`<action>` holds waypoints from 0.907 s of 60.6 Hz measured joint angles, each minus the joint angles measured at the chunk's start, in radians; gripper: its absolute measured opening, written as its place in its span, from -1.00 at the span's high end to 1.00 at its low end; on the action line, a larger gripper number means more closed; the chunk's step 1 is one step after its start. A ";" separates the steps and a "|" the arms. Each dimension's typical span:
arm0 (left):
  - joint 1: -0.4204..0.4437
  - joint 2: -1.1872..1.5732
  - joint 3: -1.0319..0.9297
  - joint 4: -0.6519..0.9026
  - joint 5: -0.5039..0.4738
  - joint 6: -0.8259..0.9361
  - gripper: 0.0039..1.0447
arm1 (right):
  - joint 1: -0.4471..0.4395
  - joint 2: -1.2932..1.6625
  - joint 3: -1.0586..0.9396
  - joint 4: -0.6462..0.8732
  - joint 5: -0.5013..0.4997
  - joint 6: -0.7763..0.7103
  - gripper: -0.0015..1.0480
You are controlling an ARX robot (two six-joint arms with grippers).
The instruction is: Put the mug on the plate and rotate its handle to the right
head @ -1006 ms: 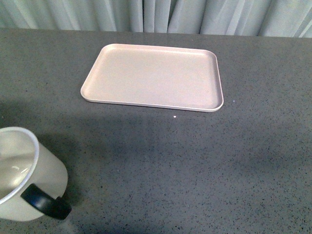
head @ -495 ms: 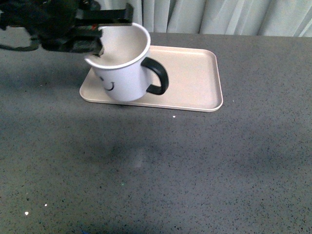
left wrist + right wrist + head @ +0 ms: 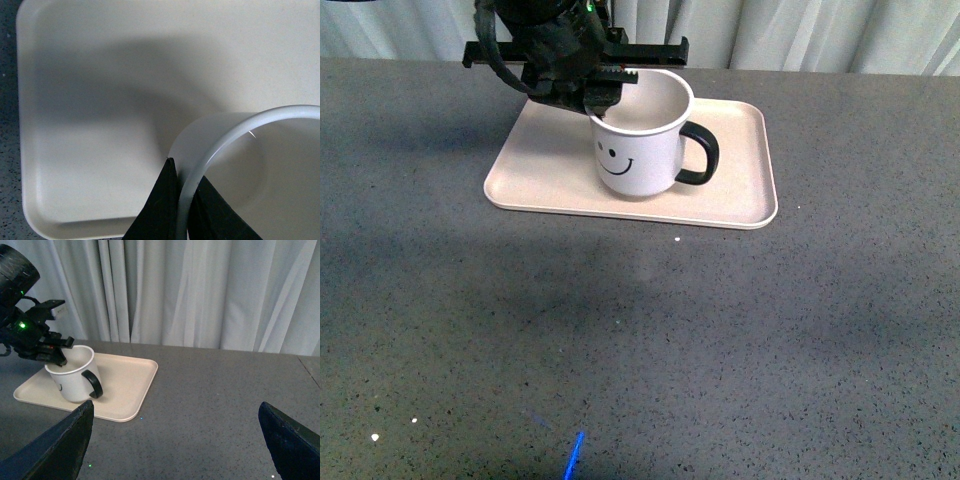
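The white mug [image 3: 640, 145] with a black smiley face is held tilted at the pale pink-beige plate [image 3: 730, 195]. Its black handle [image 3: 700, 155] points to the right in the front view. My left gripper [image 3: 598, 103] is shut on the mug's left rim, one finger inside and one outside, as the left wrist view shows at the rim [image 3: 200, 175] over the plate [image 3: 100, 100]. The right wrist view shows the mug [image 3: 72, 377], its handle [image 3: 93, 384] and the plate [image 3: 130, 385] from afar. My right gripper [image 3: 177, 440] hangs open over the bare table, away from both.
A dark grey speckled table [image 3: 650, 340] carries the plate. Pale curtains [image 3: 200, 290] hang behind the table's far edge. The left arm [image 3: 25, 335] reaches over the plate's left part.
One second ago the mug was at the near left with the plate bare. Half a second ago it hung tilted over the plate's left edge. Now it is still held tilted, at the plate.
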 joint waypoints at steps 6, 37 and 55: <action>-0.005 0.033 0.035 -0.020 -0.008 0.018 0.96 | 0.000 0.000 0.000 0.000 0.000 0.000 -0.82; 0.001 -0.103 -0.115 0.119 0.052 0.117 -0.45 | 0.000 0.000 0.000 0.000 0.000 0.000 -0.82; 0.103 -0.635 -0.636 0.488 0.089 0.151 -0.78 | 0.000 0.000 0.000 0.000 0.000 0.000 -0.82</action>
